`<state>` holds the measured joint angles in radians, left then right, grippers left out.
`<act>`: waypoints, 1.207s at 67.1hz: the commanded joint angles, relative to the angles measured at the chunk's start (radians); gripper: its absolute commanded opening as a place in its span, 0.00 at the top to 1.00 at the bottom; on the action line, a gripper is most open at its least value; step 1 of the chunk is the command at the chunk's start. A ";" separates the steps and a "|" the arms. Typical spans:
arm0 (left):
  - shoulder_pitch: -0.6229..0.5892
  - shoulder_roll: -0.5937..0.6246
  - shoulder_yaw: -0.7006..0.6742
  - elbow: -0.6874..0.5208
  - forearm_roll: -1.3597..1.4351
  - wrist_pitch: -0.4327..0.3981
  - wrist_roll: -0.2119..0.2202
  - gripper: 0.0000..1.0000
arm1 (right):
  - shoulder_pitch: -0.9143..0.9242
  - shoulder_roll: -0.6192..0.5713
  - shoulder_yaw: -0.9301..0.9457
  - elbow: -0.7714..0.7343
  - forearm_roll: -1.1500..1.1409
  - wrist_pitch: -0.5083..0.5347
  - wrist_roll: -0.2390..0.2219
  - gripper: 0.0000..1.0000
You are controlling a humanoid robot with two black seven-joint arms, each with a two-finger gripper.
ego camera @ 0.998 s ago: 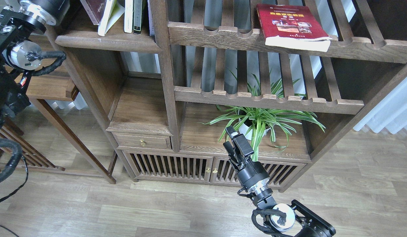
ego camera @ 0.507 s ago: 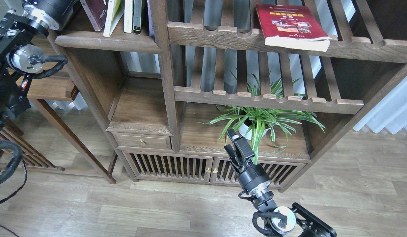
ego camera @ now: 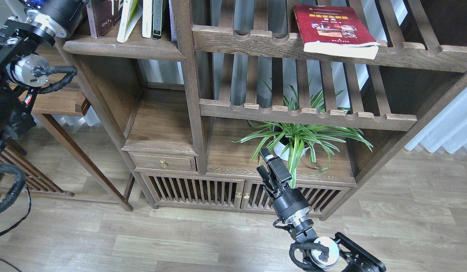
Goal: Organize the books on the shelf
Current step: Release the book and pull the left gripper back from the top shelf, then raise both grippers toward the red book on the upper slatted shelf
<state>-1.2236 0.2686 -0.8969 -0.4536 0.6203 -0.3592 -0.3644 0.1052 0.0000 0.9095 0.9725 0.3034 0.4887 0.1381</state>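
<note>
One red book (ego camera: 333, 28) flat, slatted rack (ego camera: 256, 41)

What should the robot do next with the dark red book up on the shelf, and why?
Probably tip the maroon book upright against the yellow-green book. It stands on the shelf at the left arm's end, and the left gripper is out of view.

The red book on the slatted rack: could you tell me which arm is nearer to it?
Right, as far as this view shows. The right hand hangs well below the red book, by the potted plant. The left arm is far off at the upper-left shelf.
</note>
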 commanded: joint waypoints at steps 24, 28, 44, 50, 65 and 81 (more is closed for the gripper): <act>-0.019 -0.035 -0.180 -0.111 -0.182 0.019 -0.030 0.48 | 0.010 0.000 0.011 -0.035 0.003 0.000 -0.003 0.02; -0.014 -0.049 -0.221 -0.141 -0.201 0.017 -0.056 0.45 | 0.010 0.000 0.011 -0.044 0.008 0.000 -0.002 0.02; 0.105 -0.046 -0.232 -0.359 -0.347 0.032 -0.053 0.42 | 0.010 0.000 0.017 0.006 0.008 0.000 0.001 0.02; 0.182 -0.040 -0.246 -0.467 -0.353 0.037 -0.044 0.42 | 0.010 0.000 0.022 0.041 0.008 0.000 0.001 0.02; 0.338 -0.023 -0.333 -0.626 -0.355 0.029 -0.039 0.40 | 0.010 0.000 0.035 0.170 0.010 0.000 0.001 0.02; 0.372 -0.026 -0.347 -0.763 -0.366 0.009 -0.013 0.30 | -0.050 0.000 0.083 0.351 0.011 0.000 0.003 0.02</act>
<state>-0.8628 0.2467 -1.2563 -1.1493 0.2635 -0.3371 -0.3983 0.0907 0.0000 0.9837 1.2542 0.3132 0.4887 0.1412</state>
